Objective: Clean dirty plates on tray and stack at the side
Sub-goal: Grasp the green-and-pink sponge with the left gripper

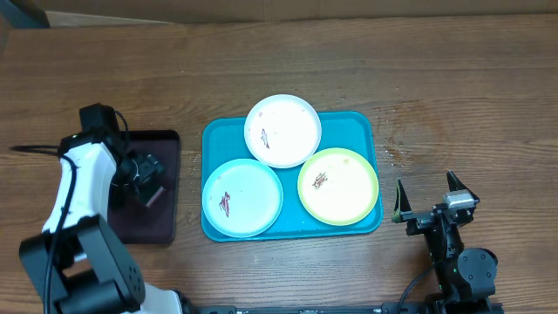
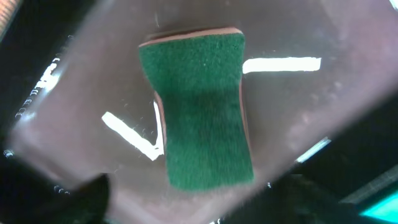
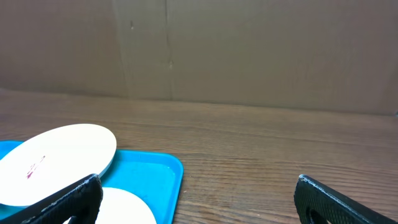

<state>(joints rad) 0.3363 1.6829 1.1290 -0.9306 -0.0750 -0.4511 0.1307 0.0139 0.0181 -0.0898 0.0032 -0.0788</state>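
Nothing looks cleaned or stacked yet: on the turquoise tray (image 1: pixel 359 124) the white plate (image 1: pixel 282 130) at twelve o'clock, pale blue plate (image 1: pixel 242 197) at seven and yellow-green plate (image 1: pixel 338 186) at four all show smears, while the left pincer (image 1: pixel 148 179), its grip impossible to tell, hovers over a green sponge (image 2: pixel 200 112) and the right pincer (image 1: pixel 427 196) gapes empty.

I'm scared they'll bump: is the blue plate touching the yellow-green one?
Apart. The overhead view shows a strip of tray between the blue plate and the yellow-green plate.
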